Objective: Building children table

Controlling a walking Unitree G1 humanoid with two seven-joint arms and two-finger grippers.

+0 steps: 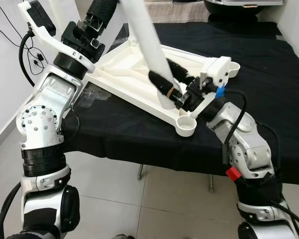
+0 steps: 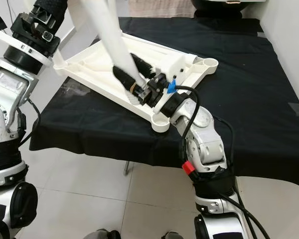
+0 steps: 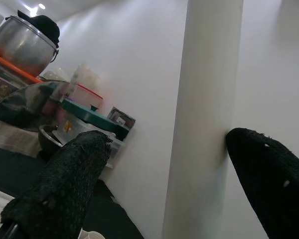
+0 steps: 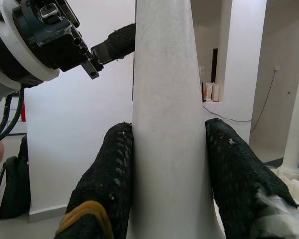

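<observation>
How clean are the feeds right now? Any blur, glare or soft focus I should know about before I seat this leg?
Left eye view: sharp, evenly lit; right gripper on the table leg reads clearly. Right eye view: equally crisp, white tabletop bright but detailed. Left wrist view: fingers soft, shelf background blurred, ceiling light flaring. Right wrist view: leg near washed out, fingers sharp.
</observation>
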